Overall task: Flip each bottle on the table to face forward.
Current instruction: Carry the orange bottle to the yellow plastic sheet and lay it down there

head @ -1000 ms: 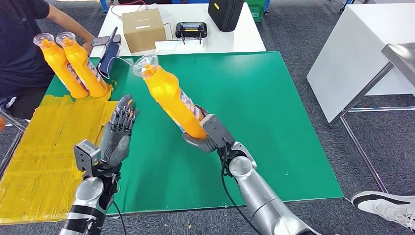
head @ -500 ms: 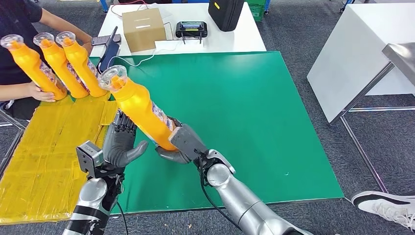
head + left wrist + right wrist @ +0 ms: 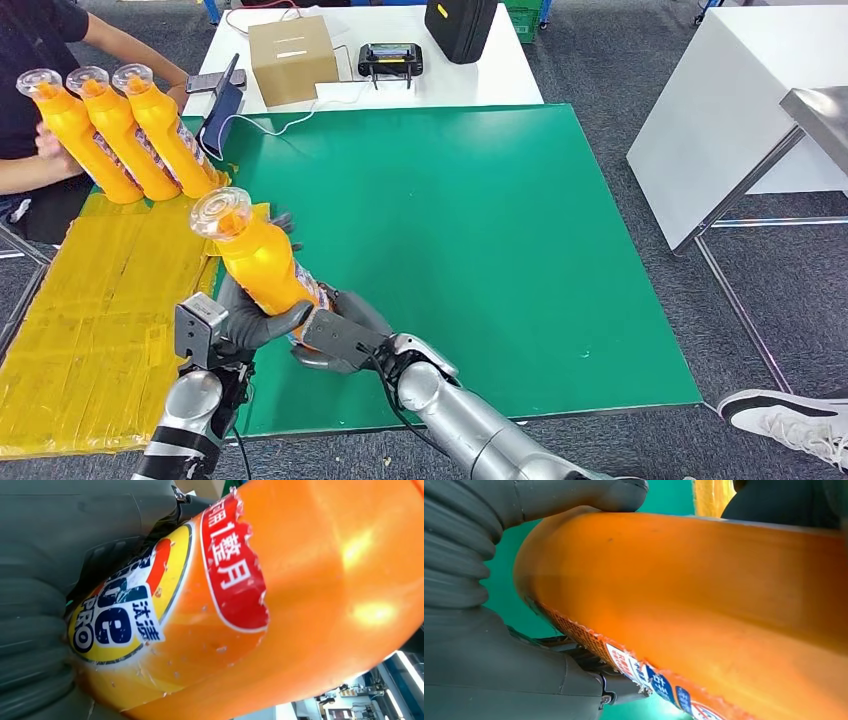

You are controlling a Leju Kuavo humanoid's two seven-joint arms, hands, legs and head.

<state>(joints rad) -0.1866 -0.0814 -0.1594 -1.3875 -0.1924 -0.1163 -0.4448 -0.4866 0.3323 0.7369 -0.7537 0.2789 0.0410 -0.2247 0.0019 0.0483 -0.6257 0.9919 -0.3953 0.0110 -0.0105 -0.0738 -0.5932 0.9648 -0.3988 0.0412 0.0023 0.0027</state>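
Note:
An orange bottle [image 3: 256, 262] with a clear cap hangs tilted over the near left of the green mat [image 3: 480, 230], cap up and leaning toward the far left. My right hand [image 3: 335, 340] grips its lower end from the right. My left hand [image 3: 250, 318] wraps it from the left, thumb curled round the body. In the left wrist view the bottle's label [image 3: 125, 615] lies against my left hand [image 3: 45, 580]. The right wrist view has the bottle [image 3: 704, 595] in my right hand [image 3: 484, 660]. Three more orange bottles [image 3: 120, 135] stand leaning in a row at the far left.
A person at the far left touches the outermost bottle [image 3: 72, 135]. A yellow mat [image 3: 90, 310] covers the table's left side. Behind are a dark tablet [image 3: 222, 115], a cardboard box [image 3: 293, 60], a black device [image 3: 390, 60] and a black case [image 3: 460, 28]. A white table [image 3: 740, 90] stands right.
My right hand carried the bottle left and nearer to me, into my left hand, whose thumb has curled round it. The person stood a third bottle beside the other two.

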